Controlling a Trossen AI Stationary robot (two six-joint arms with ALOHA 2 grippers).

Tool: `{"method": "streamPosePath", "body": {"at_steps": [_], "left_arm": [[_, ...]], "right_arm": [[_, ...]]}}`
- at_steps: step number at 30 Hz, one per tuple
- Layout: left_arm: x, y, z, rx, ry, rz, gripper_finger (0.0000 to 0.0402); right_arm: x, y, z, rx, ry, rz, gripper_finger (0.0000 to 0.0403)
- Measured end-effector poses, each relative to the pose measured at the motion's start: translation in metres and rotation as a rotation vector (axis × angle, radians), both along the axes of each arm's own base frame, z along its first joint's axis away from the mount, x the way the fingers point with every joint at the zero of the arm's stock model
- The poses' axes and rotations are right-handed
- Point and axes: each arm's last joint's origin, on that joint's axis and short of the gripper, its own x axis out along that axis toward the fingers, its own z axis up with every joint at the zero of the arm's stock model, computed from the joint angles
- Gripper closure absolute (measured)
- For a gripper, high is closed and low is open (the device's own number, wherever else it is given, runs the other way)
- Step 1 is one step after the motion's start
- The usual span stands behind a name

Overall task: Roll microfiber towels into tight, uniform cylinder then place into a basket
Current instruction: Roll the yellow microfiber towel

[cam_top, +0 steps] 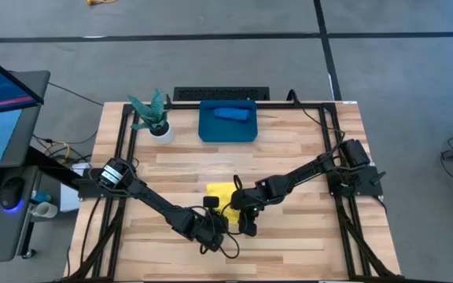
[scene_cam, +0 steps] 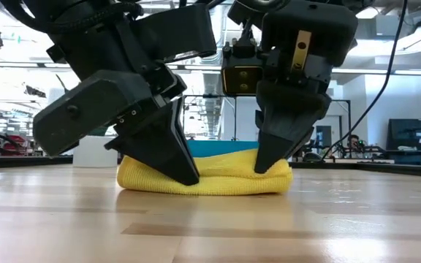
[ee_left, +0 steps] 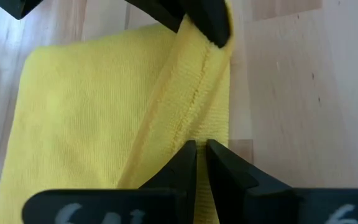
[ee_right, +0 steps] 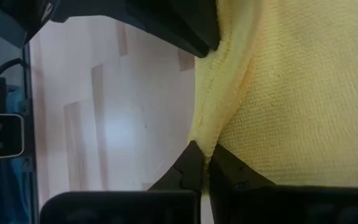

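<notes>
so the yellow towel (cam_top: 222, 196) is sitting near the front middle of the desk, folded over into a low, thick, soft bundle rather than a proper cylinder; from table height it looks like a flattish lump with rounded ends, lying flat on the wood; up close you can see the fuzzy knit and a stitched hem running along one folded edge, with that edge bunched up a bit; the blue towel (cam_top: 231, 113) is already rolled into a short stubby roll and lies inside the basket (cam_top: 208, 132), a shallow teal-blue tray at the back middle of the desk, well apart from the yellow one
</notes>
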Motion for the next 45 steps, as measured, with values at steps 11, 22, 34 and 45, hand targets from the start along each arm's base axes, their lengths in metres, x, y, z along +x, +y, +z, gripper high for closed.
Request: {"method": "streamPosePath", "body": {"at_steps": [11, 22, 34, 45], "left_arm": [[-0.003, 0.002, -0.001, -0.055, 0.025, 0.063, 0.0370], [-0.004, 0.003, -0.001, -0.070, 0.034, 0.094, 0.0370], [-0.004, 0.003, -0.002, -0.067, 0.036, 0.092, 0.0371], [-0.003, 0.004, -0.002, -0.073, 0.028, 0.096, 0.0371]], "right_arm": [[0.003, -0.010, 0.000, 0.051, 0.040, -0.075, 0.0303], [-0.008, -0.036, 0.028, -0.048, 0.037, -0.092, 0.0257], [-0.060, 0.014, 0.067, -0.305, -0.340, 0.198, 0.0270], [-0.044, 0.054, 0.029, -0.335, -0.566, 0.372, 0.0281]]}}
